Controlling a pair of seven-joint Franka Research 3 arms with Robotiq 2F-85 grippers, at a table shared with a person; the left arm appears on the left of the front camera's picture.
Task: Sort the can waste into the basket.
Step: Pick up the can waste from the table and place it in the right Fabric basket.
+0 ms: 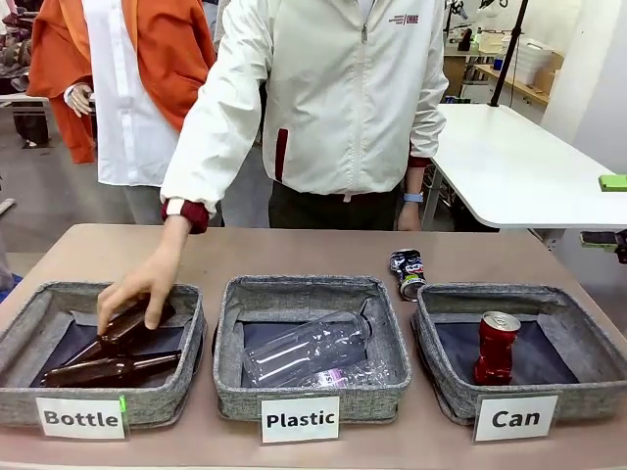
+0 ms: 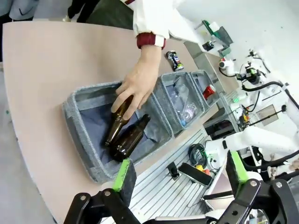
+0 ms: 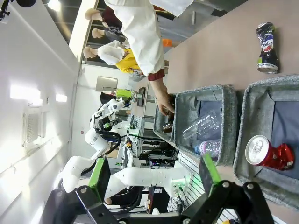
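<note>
A dented red can [image 1: 496,347] with a silver top stands upright inside the grey basket [image 1: 583,399] labelled "Can" at the right. A crushed dark blue-black can [image 1: 408,273] lies on the table just behind that basket's far left corner. The right wrist view shows the red can [image 3: 266,153] in the basket [image 3: 244,135] and the dark can [image 3: 267,42] on bare tabletop. My right gripper [image 3: 154,172] hangs open and empty, well clear of both. My left gripper [image 2: 180,168] is also open and empty, off the table's near edge by the bottle basket.
A person in a white jacket stands across the table, a hand [image 1: 142,286] resting on a brown glass bottle [image 1: 122,333] in the "Bottle" basket [image 1: 59,401]. The middle "Plastic" basket [image 1: 235,392] holds clear plastic bottles [image 1: 309,348]. Bare tabletop lies behind the baskets.
</note>
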